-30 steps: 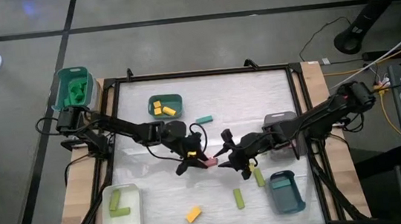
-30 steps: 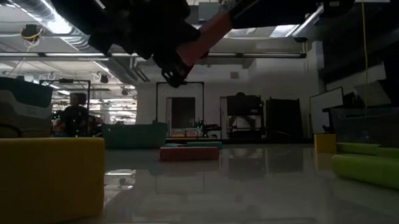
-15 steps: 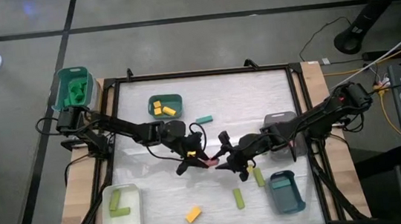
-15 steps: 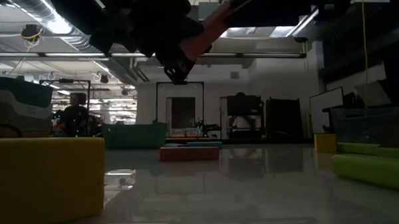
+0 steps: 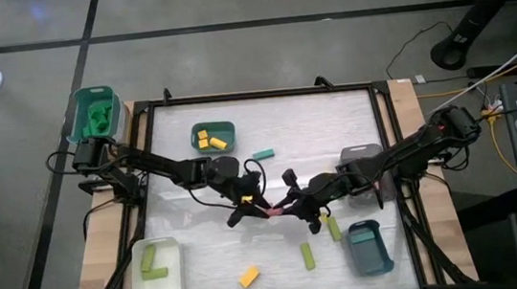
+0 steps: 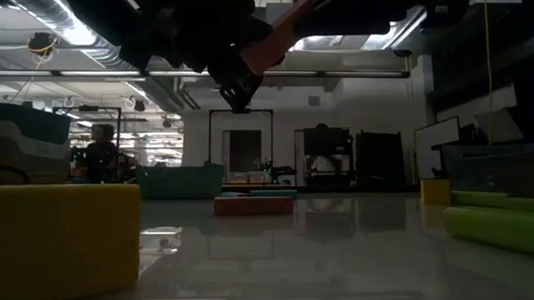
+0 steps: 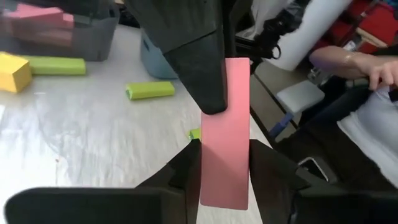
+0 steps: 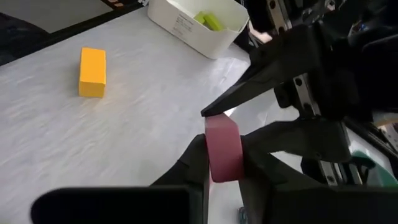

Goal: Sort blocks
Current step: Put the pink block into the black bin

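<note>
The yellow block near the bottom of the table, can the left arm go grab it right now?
Probably not yet. The left gripper is shut on the pink block, which the right gripper grips too. The yellow block lies clear nearby, with nothing in the way.

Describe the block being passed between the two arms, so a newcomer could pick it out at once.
Look to the middle of the white table, where the left gripper and the right gripper meet. Between them, lifted off the surface, is the pink block, a flat bar gripped at both ends. It is the only pink piece being held; the loose blocks nearby are green, yellow, teal or pink.
</note>
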### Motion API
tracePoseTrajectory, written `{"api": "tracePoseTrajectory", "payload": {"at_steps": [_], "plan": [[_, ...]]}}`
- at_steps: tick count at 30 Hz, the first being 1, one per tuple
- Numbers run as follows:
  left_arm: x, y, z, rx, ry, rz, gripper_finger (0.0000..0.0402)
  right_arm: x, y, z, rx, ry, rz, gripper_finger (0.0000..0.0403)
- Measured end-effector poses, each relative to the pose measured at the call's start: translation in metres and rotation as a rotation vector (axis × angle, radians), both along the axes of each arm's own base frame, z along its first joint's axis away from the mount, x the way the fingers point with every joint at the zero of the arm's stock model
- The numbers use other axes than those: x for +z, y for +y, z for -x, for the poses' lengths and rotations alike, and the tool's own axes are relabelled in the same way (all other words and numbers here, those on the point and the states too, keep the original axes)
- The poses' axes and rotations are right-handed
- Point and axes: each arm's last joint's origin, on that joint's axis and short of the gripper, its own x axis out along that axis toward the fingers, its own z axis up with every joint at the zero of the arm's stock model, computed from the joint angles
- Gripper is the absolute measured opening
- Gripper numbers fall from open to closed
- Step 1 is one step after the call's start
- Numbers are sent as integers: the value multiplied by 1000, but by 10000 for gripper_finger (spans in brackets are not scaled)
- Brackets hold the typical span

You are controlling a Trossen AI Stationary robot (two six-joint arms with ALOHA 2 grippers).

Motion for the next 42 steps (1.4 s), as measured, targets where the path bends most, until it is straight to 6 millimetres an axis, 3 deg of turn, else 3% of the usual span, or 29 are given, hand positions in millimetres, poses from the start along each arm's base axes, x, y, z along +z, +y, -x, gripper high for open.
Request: {"api": "tracePoseTrajectory", "payload": {"at_steps": [7, 12, 19, 27, 42], "plan": [[0, 5, -2, 139, 0, -44, 162, 16, -3, 3, -101, 235, 49, 56], [-1, 5, -2, 118, -33, -120, 193, 33, -8, 16, -182, 493, 82, 57], [-1, 7, -2, 124, -76, -242, 200, 54, -18, 46, -411, 830, 81, 59], [-4, 14, -2, 211, -33, -261, 200, 57, -28, 76, -681, 1089, 91, 60], [-19, 15, 6, 191, 146, -294, 200, 59, -30, 89, -994, 1099, -89, 61]]}}
